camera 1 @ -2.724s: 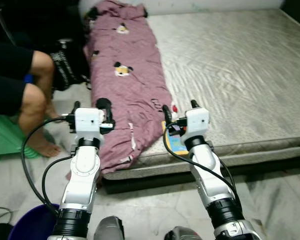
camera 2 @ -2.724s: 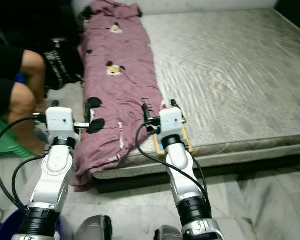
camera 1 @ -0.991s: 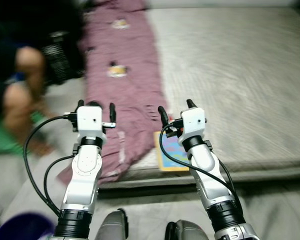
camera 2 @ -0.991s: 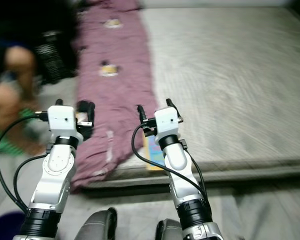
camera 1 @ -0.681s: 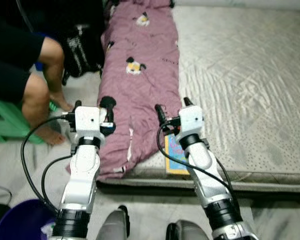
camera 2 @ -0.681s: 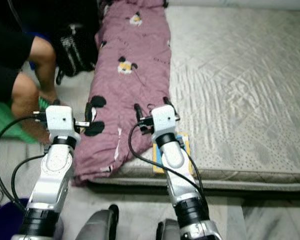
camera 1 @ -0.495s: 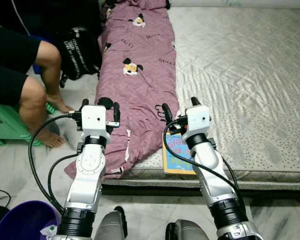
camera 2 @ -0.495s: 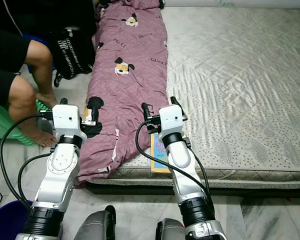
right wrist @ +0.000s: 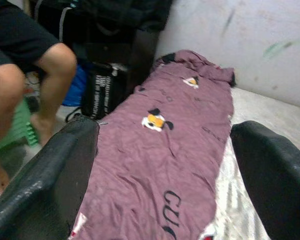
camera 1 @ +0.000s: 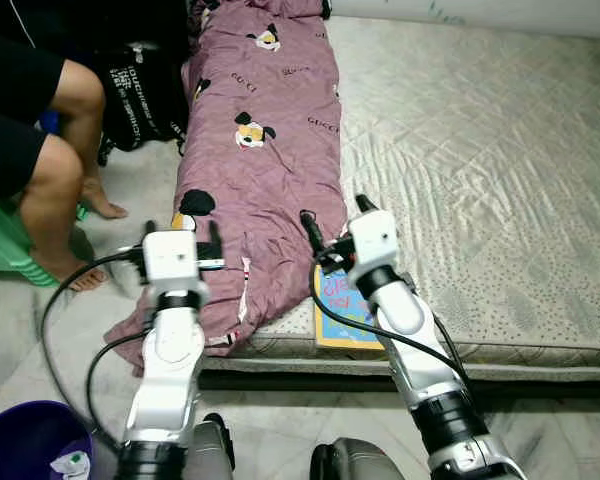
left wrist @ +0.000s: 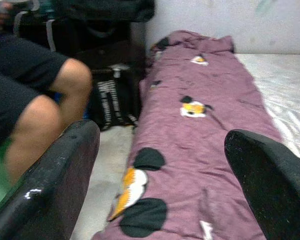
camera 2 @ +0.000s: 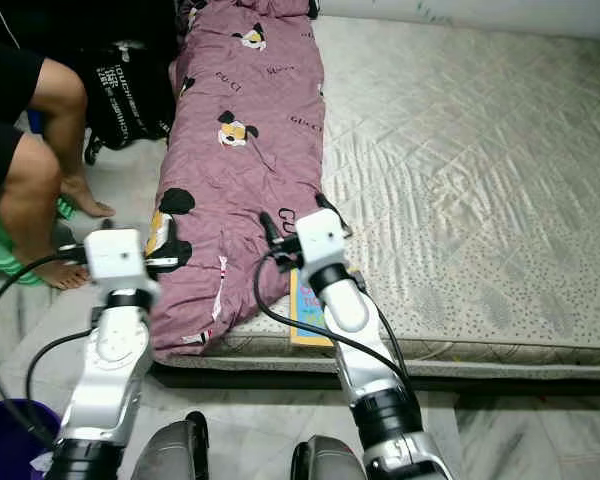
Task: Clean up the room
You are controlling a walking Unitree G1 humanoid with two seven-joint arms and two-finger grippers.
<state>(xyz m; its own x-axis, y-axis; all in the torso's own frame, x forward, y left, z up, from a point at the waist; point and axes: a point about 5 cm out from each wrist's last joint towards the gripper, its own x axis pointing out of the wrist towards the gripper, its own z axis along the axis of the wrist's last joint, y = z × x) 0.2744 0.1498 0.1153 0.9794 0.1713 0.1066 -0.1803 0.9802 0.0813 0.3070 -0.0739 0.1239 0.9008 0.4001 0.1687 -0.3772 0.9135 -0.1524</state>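
A mauve blanket [camera 1: 260,150] printed with cartoon figures lies lengthwise along the left side of a grey mattress [camera 1: 480,180], and its near end hangs over the front edge. A colourful book [camera 1: 345,310] rests at the mattress's front edge beside the blanket. My right gripper [camera 1: 335,215] is open and empty above the blanket's near right edge, just beyond the book. My left gripper [camera 1: 182,232] is open and empty over the blanket's left edge near the floor. In both wrist views the blanket [left wrist: 200,150] [right wrist: 170,150] stretches ahead between the spread fingers [left wrist: 45,185] [right wrist: 275,170].
A person's bare legs [camera 1: 50,170] are at the left, seated on a green stool [camera 1: 0,240]. A black bag [camera 1: 140,95] stands on the floor beside the mattress. A purple bucket [camera 1: 30,440] sits at the near left. The mattress's right side is bare.
The camera has swung and steadied, so the scene has shifted slightly. Both arms stay raised before me. The grippers remain open and empty, and nothing on the bed has moved.
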